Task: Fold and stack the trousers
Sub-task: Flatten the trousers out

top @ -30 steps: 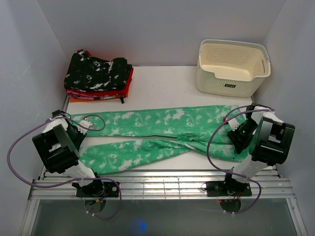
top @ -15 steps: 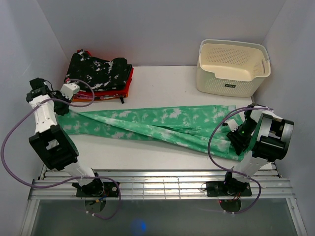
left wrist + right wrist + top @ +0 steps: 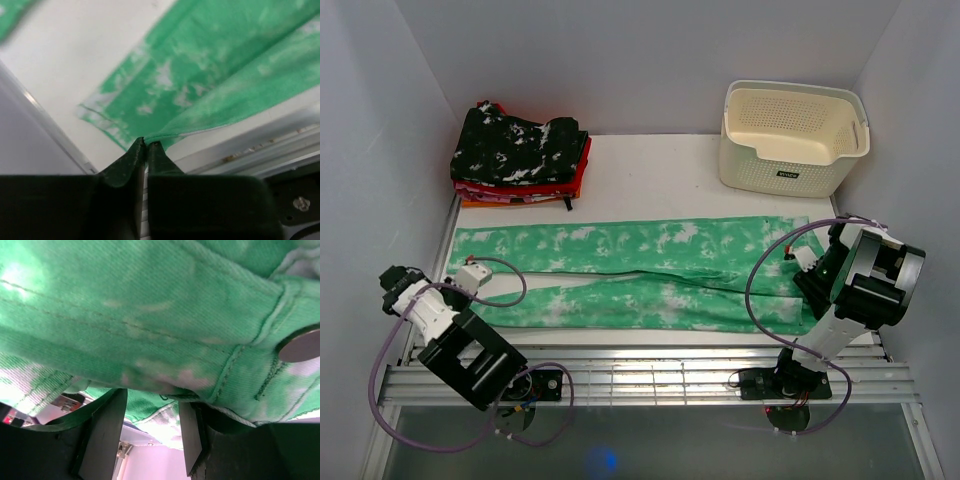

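The green tie-dye trousers lie stretched flat across the table, both legs side by side pointing left and the waist at the right. My left gripper is at the near leg's left hem. In the left wrist view it is shut, pinching the cloth edge at its tips. My right gripper is at the waist. In the right wrist view its jaws stand partly apart, with bunched waistband cloth over and between the tips. A metal button shows beside them.
A folded stack, black speckled on red and orange clothes, sits at the back left. A cream basket stands at the back right. A metal rail runs along the near edge, and walls close in on both sides.
My left gripper has swung from the back left, near the stack, to the front left, drawing the leg with it. The legs now lie flat side by side. The right gripper stayed at the waist.
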Motion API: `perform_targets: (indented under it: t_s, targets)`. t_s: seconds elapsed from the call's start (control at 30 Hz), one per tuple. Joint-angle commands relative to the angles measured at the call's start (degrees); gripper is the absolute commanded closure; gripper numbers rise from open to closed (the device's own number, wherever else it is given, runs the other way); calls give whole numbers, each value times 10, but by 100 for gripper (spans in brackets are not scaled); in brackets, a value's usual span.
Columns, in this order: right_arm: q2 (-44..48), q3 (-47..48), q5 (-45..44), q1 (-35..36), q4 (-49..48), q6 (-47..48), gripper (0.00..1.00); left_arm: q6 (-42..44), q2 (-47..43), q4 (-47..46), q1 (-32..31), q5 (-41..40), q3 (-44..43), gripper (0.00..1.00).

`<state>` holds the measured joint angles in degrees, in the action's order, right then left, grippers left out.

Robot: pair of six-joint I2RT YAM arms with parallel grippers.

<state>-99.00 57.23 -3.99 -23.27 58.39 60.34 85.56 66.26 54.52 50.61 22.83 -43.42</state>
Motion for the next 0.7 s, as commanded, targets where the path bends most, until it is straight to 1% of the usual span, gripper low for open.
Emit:
perform_targets:
  t_s: [0.0,0.07,0.1,0.13,0.17,0.2,0.23,0.27,0.33,0.4,0.43,0.47,0.53,0.6,0.63,0.67]
  targets:
    - [-6,2,-43,-8,-21,38,48,111,22,38,39,4,6,77]
    - [-1,2,-47,-9,-14,43,46,122,41,93,60,17,-16,54]
    - [0,5,-47,-9,-12,44,46,131,51,122,68,26,-31,51]
    - [0,7,-48,-8,-11,45,45,158,70,183,76,34,-67,48]
    - [1,11,-45,-8,-7,44,43,167,78,209,85,50,-86,43]
    - [1,24,-40,-8,-2,44,42,168,86,229,88,59,-103,41]
    - [0,32,-33,-8,4,39,41,162,98,258,90,69,-136,41]
    - [1,43,-17,-8,10,36,39,146,102,258,91,91,-150,40]
    - [3,74,-1,-8,31,28,36,116,110,259,91,111,-181,39]
    - [7,94,15,-8,42,18,30,109,124,257,91,131,-191,37]
    - [10,96,18,-9,44,16,29,98,130,241,89,134,-191,36]
    - [15,98,20,-8,46,14,28,62,140,231,78,136,-189,36]
    - [20,95,20,-8,51,14,29,18,148,184,60,130,-179,36]
    - [24,88,14,-8,52,13,35,-46,156,150,44,107,-154,38]
    - [24,78,12,-8,49,12,37,-72,157,101,23,94,-141,40]
    - [23,74,6,-8,45,9,41,-108,157,82,10,79,-110,42]
